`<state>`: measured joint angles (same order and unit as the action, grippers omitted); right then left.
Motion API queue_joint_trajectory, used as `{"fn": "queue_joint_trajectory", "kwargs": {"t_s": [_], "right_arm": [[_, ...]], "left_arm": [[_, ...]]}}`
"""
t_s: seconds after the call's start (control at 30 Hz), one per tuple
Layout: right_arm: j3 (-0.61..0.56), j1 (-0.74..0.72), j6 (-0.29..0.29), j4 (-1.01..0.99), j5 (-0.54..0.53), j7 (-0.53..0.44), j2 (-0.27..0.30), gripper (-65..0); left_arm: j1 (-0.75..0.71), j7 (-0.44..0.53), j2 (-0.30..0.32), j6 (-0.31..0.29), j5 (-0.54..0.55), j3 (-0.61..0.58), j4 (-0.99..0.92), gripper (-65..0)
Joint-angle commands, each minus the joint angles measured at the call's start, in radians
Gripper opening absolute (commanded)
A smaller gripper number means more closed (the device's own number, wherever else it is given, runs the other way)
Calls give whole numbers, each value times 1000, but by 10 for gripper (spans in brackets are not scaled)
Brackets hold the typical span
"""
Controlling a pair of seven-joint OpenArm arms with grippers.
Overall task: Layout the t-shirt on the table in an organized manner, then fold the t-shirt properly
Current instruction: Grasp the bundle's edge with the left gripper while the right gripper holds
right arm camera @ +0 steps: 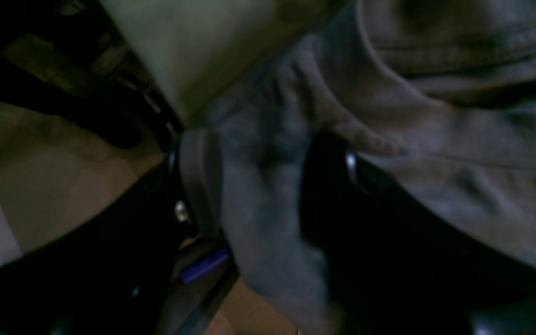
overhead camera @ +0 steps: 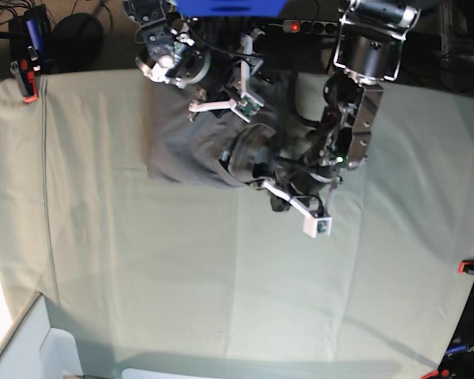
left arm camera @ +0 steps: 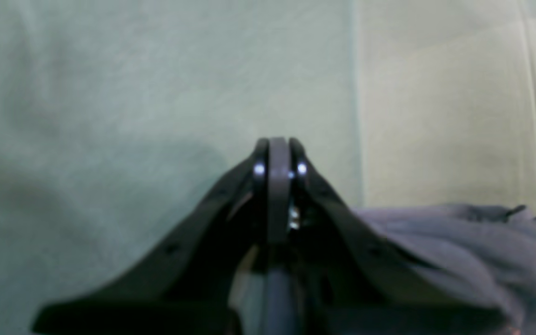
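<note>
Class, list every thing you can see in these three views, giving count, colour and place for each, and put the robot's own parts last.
t-shirt: one, dark grey, bunched at the far side of the table, under the arms.
table: one, pale sage-green cloth, fills the base view.
red clips: a few, red, at the table's edges.
right gripper: one, black, jaws apart with t-shirt cloth between them.
left gripper: one, black, shut above bare table beside the t-shirt.
</note>
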<state>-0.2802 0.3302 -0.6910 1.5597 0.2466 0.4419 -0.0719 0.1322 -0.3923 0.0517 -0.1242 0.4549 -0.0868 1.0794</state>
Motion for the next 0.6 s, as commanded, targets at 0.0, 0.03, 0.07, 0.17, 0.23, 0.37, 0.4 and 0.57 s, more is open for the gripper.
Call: {"fn": "queue_joint_trajectory", "kwargs": {"t_s": [0.0, 0.03, 0.07, 0.17, 0.23, 0.37, 0.4, 0.57], "right_arm": [[-4, -3, -7, 14, -16, -22, -7, -357], [-4, -3, -7, 17, -16, -22, -7, -357], [-4, -3, -7, 23, -16, -22, -7, -356], [0, 4, -7, 68, -16, -22, -7, -356], [5, 5, -7, 106, -16, -22, -7, -356], [5, 8, -7, 178, -16, -15, -1, -357], [5, 10, -7, 193, -16, -13, 8, -357], [45, 24, -7, 293, -19, -13, 39, -356]], "left_arm": [[24, 14, 7, -9, 8, 3, 14, -649], [24, 14, 17, -9, 8, 11, 17, -649], [24, 14, 26, -9, 9, 28, 25, -649], [20, 5, 33, -9, 37, 92, 75, -645], [16, 2, 37, -9, 72, 120, 111, -644], [-12, -4, 104, -1, 146, 127, 207, -570], [-26, -21, 112, -1, 169, 134, 230, -530], [-113, -155, 149, 1, 319, 180, 342, -289]]}}
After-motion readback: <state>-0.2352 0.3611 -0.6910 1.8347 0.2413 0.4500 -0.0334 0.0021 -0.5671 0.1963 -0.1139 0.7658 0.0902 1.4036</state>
